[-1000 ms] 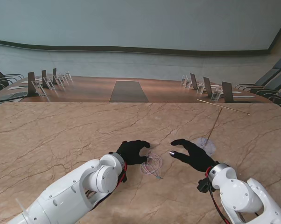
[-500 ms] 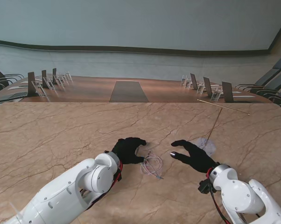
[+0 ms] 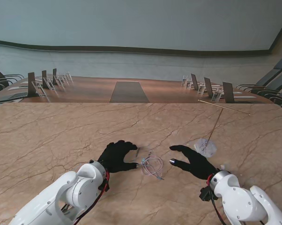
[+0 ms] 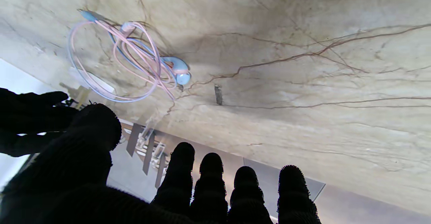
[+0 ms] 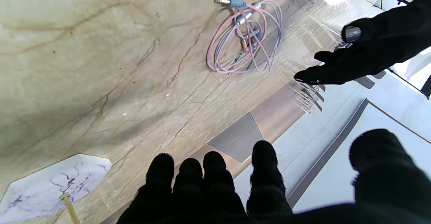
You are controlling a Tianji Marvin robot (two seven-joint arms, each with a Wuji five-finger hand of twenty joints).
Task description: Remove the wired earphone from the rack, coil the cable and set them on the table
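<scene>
You see coiled earphone (image 3: 152,165) flat on worktop (image 3: 61,131), between left hand (image 3: 116,156) and right hand (image 3: 193,161); both spread, holding nothing.

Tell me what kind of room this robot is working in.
Most likely a conference or meeting room. A long wooden conference table stretches beyond the marble table, with office chairs along its sides and what look like small stands and nameplates at the seats.

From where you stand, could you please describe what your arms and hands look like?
Both arms are glossy white with rounded shells. Each five-finger hand, left hand and right hand, wears a black knit glove. Red and black cables run at the wrists.
</scene>
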